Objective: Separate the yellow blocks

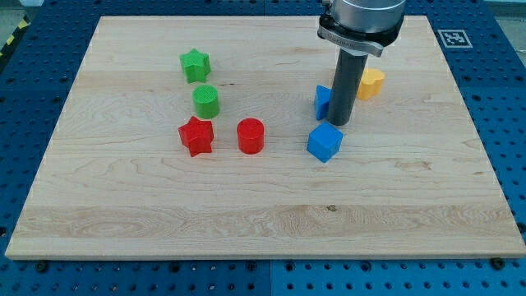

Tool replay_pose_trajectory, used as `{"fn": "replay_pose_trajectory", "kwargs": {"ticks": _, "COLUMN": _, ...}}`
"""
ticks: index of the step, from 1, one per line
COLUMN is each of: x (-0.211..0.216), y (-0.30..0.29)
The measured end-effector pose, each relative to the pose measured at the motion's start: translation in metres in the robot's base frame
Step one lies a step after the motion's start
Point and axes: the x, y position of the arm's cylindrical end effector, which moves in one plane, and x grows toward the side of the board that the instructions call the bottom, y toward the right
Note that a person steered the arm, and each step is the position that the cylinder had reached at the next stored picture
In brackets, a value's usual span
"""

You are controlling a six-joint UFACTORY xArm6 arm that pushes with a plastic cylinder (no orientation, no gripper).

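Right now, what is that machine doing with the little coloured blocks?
A robot arm pushes blocks around a wooden board with a dark rod. My tip sits between two blue blocks, one partly behind the rod, a blue cube just below it. Only one yellow block shows, at the rod's right. Green and red blocks sit untouched to the view's left.

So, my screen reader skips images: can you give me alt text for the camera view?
My tip rests on a wooden board between two blue blocks, with one yellow block just behind it. At the view's left sit a green star, green cylinder, red star and red cylinder.
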Motion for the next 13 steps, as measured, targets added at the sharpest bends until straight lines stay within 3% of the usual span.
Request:
{"fn": "replay_pose_trajectory", "kwargs": {"ticks": 2, "x": 0.000, "y": 0.085}}
{"fn": "replay_pose_trajectory", "kwargs": {"ticks": 5, "x": -0.071, "y": -0.005}}
{"fn": "replay_pose_trajectory", "kwargs": {"ticks": 7, "x": -0.088, "y": -0.008}}
{"fn": "replay_pose_trajectory", "kwargs": {"ticks": 10, "x": -0.075, "y": 0.038}}
{"fn": "replay_pose_trajectory", "kwargs": {"ticks": 13, "x": -0.113, "y": 0.040}}
